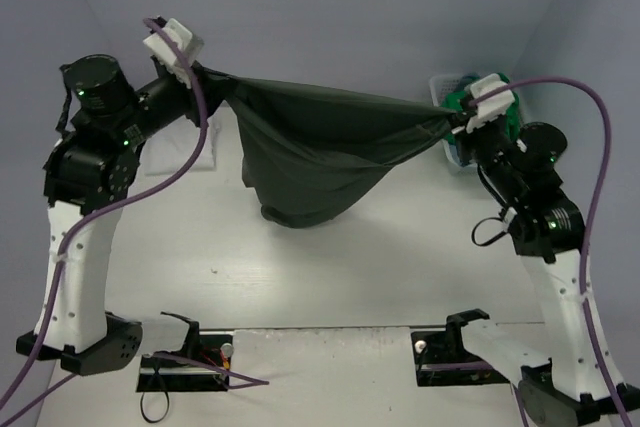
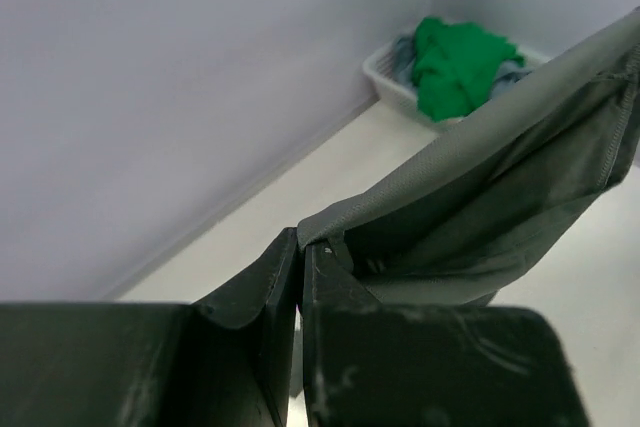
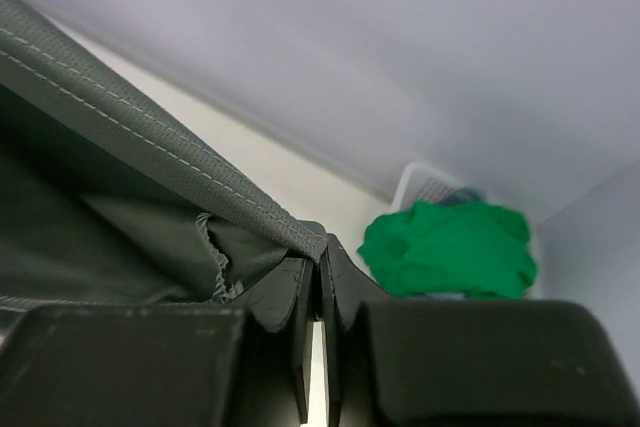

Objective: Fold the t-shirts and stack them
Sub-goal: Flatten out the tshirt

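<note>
Thin, matt knit cloth for the dark olive-grey t-shirt (image 1: 320, 162), smooth-faced, with a double row of stitching along the hem. Soft matt cloth, crumpled, for the bright green t-shirt (image 3: 450, 247). White slatted plastic with a slight sheen for the basket (image 2: 385, 77). Smooth matt white on the table (image 1: 300, 277). Black matt plastic, scuffed, on the left gripper (image 2: 300, 252) and its fingers (image 2: 250, 327). Smooth white plastic shells on the arm links (image 1: 75, 277).

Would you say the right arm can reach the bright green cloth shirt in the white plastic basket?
Probably not yet: the basket is close, but that arm's jaws are shut on the dark olive-grey cloth shirt.
</note>
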Motion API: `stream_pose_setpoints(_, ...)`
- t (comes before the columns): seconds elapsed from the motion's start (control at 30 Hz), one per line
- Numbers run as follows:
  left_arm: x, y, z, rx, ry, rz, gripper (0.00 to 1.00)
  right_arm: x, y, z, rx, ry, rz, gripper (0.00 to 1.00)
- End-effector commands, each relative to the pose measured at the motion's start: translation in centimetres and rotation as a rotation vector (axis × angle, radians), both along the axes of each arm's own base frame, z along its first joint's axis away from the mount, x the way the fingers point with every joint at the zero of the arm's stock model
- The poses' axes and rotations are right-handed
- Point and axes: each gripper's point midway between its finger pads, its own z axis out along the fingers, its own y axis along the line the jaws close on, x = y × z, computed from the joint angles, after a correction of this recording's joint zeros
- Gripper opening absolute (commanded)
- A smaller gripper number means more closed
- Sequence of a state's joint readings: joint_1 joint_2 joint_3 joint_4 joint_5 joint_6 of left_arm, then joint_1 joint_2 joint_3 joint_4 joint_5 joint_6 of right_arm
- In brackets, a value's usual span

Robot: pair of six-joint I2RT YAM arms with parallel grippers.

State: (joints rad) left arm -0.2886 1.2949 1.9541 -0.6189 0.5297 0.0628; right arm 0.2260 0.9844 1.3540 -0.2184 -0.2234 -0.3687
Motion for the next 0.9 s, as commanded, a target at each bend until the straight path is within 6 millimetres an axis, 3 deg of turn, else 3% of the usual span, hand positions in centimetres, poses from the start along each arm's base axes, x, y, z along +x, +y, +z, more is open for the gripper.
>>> stream_pose_setpoints(0.0, -6.1, 0.0, 6.2, -0.024, -0.197, -0.124, 0.0, -4.0, -2.2, 8.9, 0.063, -0.262, -0.067, 0.0)
stream_pose_setpoints(0.23, -12.6, 1.7, 11.2, -0.074, -0.365, -0.131, 0.0, -7.6, -6.9, 15.9, 0.152, -0.458, -0.261, 0.0)
stream_pose_setpoints(0.33, -13.6, 3.6, 12.5, -0.102, -0.423, -0.031, 0.0, -7.7, -7.2, 17.0, 0.176, -0.481, -0.275, 0.0)
stream_pose_setpoints(0.4, -13.3, 4.5, 12.5, -0.101, -0.423, 0.03, 0.0, -6.6, -6.1, 16.9, 0.159, -0.458, -0.226, 0.0)
stream_pose_setpoints(0.53, -13.5, 4.2, 10.2, -0.093, -0.36, 0.008, 0.0, -6.2, -4.5, 16.7, 0.179, -0.431, -0.141, 0.0)
stream_pose_setpoints(0.63, -12.7, 3.3, 6.7, -0.09, -0.251, -0.027, 0.0, -5.9, -3.5, 15.4, 0.195, -0.38, -0.097, 0.0)
stream_pose_setpoints(0.77, -12.7, 2.7, 3.7, -0.073, -0.171, -0.065, 0.0, -5.4, -3.4, 13.8, 0.178, -0.347, -0.099, 0.0)
stream_pose_setpoints(0.87, -11.5, 2.4, 1.5, -0.047, -0.122, -0.061, 0.0, -3.5, -2.8, 11.9, 0.158, -0.29, -0.082, 0.0)
